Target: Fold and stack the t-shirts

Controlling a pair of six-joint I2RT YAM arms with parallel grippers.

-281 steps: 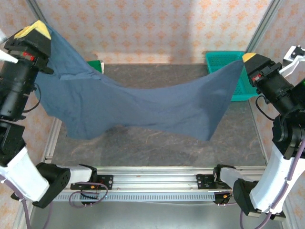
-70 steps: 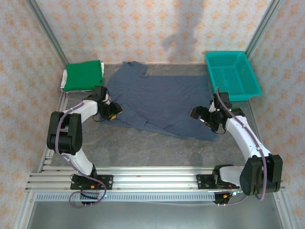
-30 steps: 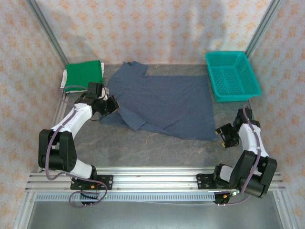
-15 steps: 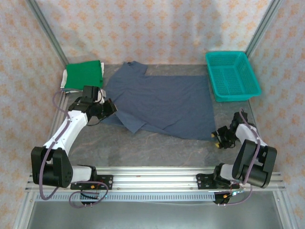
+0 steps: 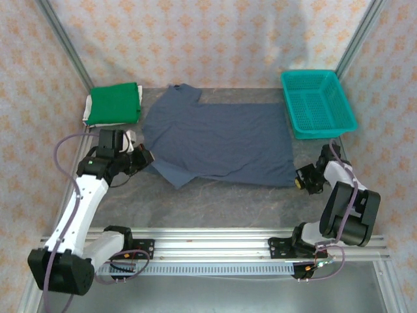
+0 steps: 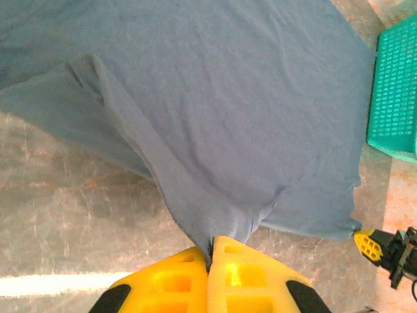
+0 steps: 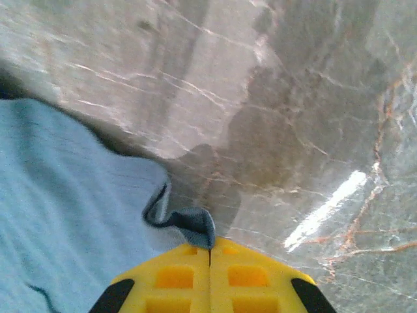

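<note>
Right jaws newly clamped on slate-blue t-shirt (image 5: 221, 137) near corner, left jaws still pinching its left edge; spread mostly flat on bench (image 5: 215, 203), looks ready for first fold.

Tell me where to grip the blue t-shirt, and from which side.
Pinch the near edge of the blue t-shirt at both ends, coming low from the outer sides: it lies flat and spread, so edges seem easiest. The left tool and right tool are shut there.
</note>
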